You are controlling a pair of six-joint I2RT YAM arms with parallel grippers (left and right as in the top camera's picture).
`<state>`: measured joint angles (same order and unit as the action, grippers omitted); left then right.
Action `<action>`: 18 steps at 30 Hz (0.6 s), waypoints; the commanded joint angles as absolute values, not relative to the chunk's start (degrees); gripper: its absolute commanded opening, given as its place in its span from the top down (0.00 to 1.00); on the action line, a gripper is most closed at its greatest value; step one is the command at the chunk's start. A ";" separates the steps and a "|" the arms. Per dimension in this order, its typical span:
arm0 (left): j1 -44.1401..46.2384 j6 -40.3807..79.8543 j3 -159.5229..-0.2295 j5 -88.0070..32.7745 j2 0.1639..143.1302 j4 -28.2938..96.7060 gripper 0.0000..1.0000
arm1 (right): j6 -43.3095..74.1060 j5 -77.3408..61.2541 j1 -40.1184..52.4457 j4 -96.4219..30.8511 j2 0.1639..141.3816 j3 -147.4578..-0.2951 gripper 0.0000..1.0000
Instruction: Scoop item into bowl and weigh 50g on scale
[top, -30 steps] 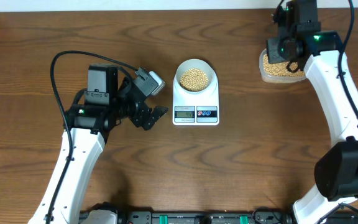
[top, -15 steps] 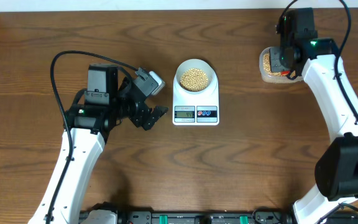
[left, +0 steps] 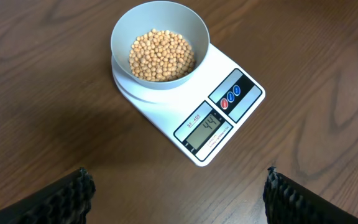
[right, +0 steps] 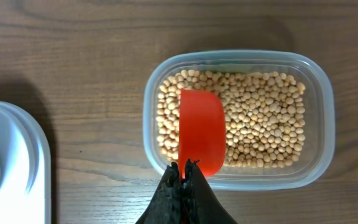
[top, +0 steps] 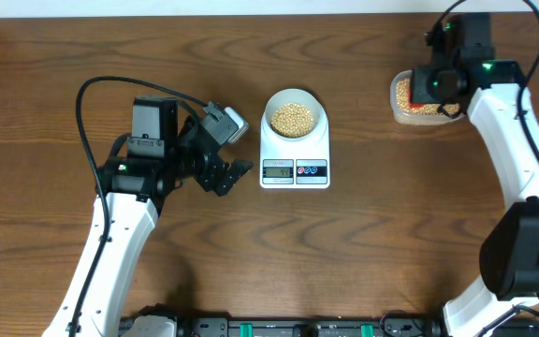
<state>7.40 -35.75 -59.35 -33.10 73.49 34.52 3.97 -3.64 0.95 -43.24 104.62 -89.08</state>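
The scale (top: 295, 167) lies at the upper middle of the overhead view on the brown tabletop (top: 391, 234), and the bowl (top: 268, 117) stands on its far end. A shallow heap of beans (left: 161, 56) covers the bottom of the bowl, well below the rim. In the left wrist view we read 44 on the scale's display (left: 204, 129), beside a red and two blue buttons (left: 231, 97).

The left jaws stand wide open with nothing between them. Their two dark fingers (left: 67, 199) show in the lower corners of the left wrist view, apart from the scale and over bare wood to its left in the overhead view.

At the upper right of the overhead view we see a clear plastic tub (top: 393, 103) holding more beans (right: 263, 124). The right jaws are closed on the near end of a red scoop (right: 201, 130). The scoop lies in the left half of the tub, on the beans. The white edge of the scale shows at the lower left of the right wrist view, well apart from the tub.
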 commanded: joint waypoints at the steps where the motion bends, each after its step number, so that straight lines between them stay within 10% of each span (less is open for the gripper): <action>1: 7.46 -35.05 -58.96 -33.85 73.36 34.61 0.11 | 4.95 -6.81 -0.78 -43.59 104.71 -88.79 0.99; 18: 7.46 -35.05 -58.96 -33.85 73.36 34.61 0.10 | -0.01 -3.64 -1.08 -43.46 105.14 -86.37 0.99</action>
